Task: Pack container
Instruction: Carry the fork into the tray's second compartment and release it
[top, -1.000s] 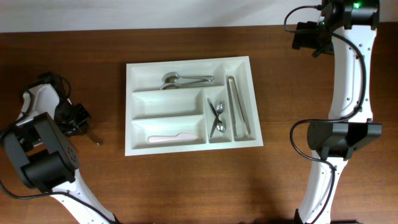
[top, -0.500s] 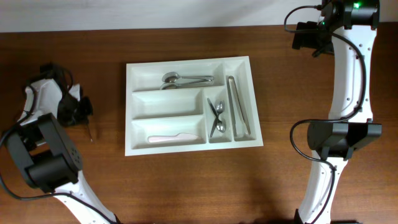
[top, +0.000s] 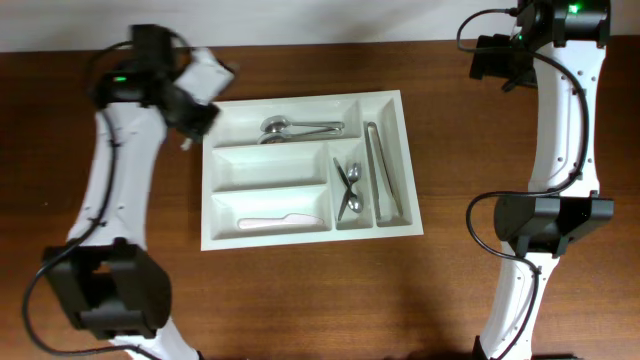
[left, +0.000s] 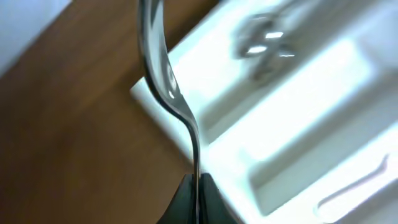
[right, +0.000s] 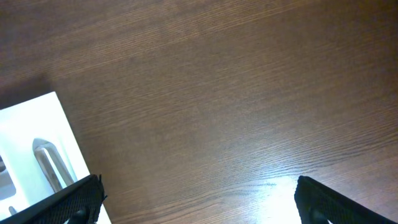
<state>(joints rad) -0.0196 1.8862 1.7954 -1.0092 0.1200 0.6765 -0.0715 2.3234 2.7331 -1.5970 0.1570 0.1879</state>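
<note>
1. The white cutlery tray sits pretty much mid-table on the dark wooden table, long side running left to right and a touch skewed.
2. What's in it:
   - The top long compartment has a couple of big spoons.
   - The bottom long compartment has a white knife.
   - The shorter narrow slot has small spoons.
   - The far-right narrow slot has metal tongs lying lengthwise.
3. The left gripper hangs over the tray's back-left corner, right around the rim.
4. Its fingers are pressed together on the thin stem of a shiny metal utensil.
5. That utensil sticks straight out from the fingertips. It looks like a spoon to me, but the wrist view is too blurry to be sure.
6. Behind it, the tray's corner and the spoons in the top compartment show up as smeared blobs.
7. The right gripper is spread wide with nothing between the fingers.
8. It's parked above bare wood at the back right, well apart from the left arm.
9. Its wrist view just catches the tray's corner and one end of the tongs at the left edge.
</note>
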